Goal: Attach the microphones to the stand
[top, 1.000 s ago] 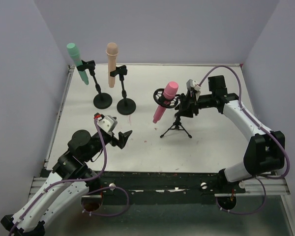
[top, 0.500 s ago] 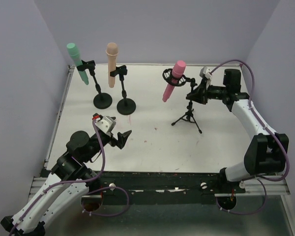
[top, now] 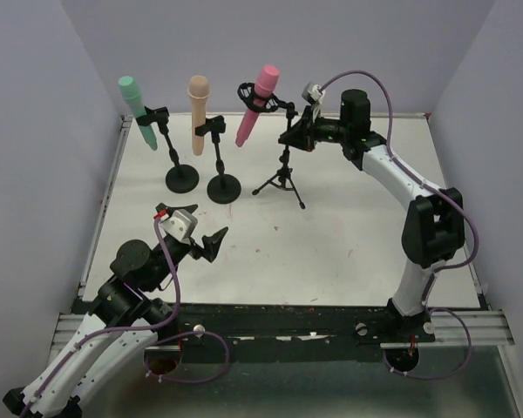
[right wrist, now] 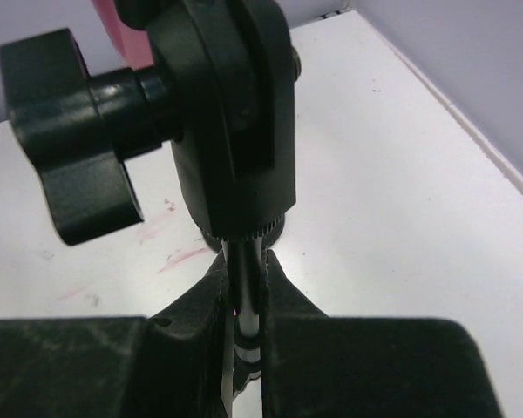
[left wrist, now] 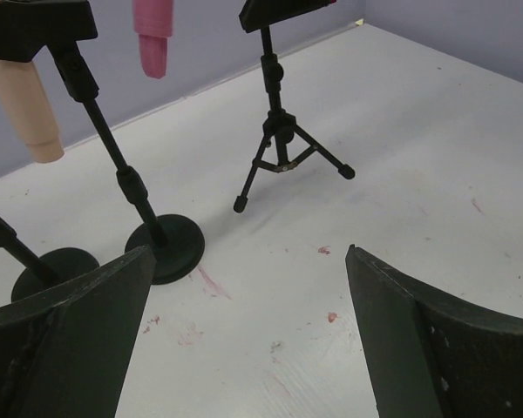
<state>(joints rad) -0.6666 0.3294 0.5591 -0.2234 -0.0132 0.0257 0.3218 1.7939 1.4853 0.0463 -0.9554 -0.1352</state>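
- Clamped shut on tripod (top: pixel 283 178) post: right gripper (top: pixel 296 136).
- Seated tilted atop tripod, just beside peach mic (top: pixel 198 113): pink mic (top: pixel 257 104).
- Clipped to round-base stands (top: pixel 181 177), far left: green mic (top: pixel 138 111), peach mic.
- Hovering front left, jaws wide apart: left gripper (top: pixel 213 240).

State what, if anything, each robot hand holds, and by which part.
The right hand grips the black tripod stand, carrying the pink plastic microphone, by its thin upright pole just below the swivel head. The left hand holds nothing.
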